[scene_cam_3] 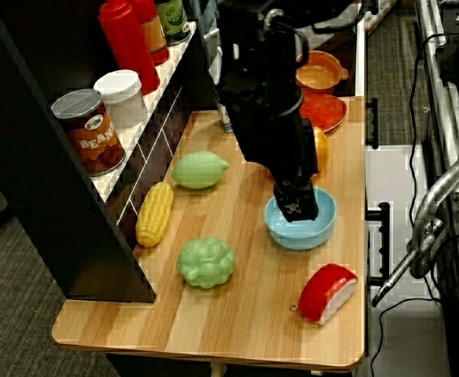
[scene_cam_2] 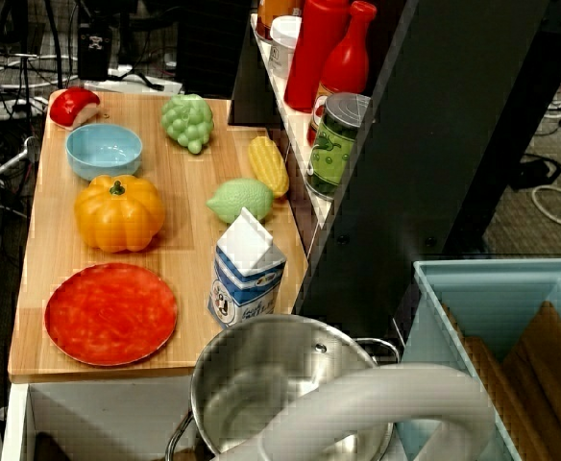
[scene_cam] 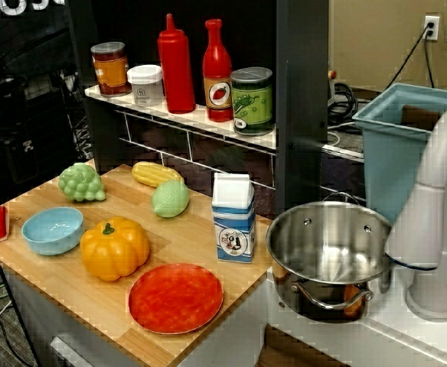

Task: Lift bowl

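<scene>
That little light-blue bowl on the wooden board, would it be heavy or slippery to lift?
The small round light-blue plastic bowl looks thin-walled and empty, so probably light and stiff. Its smooth sides might slip when pinched. Being low and wide, it would likely slide, not tip.

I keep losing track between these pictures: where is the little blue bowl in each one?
View facing the shelf: bowl, left side of the counter.
View from over the pot: bowl, upper left.
View from the counter's end: bowl, right of centre, under the dark arm.
Shared landmark: the green grapes, near it everywhere.
</scene>
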Controlling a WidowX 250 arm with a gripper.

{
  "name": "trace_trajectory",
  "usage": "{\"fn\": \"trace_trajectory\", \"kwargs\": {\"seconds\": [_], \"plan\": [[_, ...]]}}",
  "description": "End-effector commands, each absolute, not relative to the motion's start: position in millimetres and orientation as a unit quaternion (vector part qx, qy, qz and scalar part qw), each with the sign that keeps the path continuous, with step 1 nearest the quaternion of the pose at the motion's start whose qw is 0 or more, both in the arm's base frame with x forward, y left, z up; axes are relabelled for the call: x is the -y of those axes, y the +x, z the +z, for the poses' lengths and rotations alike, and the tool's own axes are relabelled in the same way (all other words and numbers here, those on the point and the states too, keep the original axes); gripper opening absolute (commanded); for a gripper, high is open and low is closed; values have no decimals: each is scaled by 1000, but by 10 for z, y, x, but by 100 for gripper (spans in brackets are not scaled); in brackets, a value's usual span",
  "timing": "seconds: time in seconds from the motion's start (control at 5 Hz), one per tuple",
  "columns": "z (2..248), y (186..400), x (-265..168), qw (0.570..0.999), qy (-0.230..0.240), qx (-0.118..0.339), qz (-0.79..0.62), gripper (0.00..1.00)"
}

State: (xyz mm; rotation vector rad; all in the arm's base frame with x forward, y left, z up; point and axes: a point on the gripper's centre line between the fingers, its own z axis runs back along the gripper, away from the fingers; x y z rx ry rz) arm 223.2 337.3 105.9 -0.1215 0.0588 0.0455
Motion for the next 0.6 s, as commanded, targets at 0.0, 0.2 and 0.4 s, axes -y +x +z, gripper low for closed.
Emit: {"fn": "trace_trajectory", "kwargs": {"seconds": [0.0, 0.2, 0.4], "plan": [[1077, 2217, -3224, 998, -56, -1, 18, 100], [1086, 2246, -3172, 996, -70, 30, 50, 100], [1045, 2278, -3196, 993, -75, 42, 75, 100]]}}
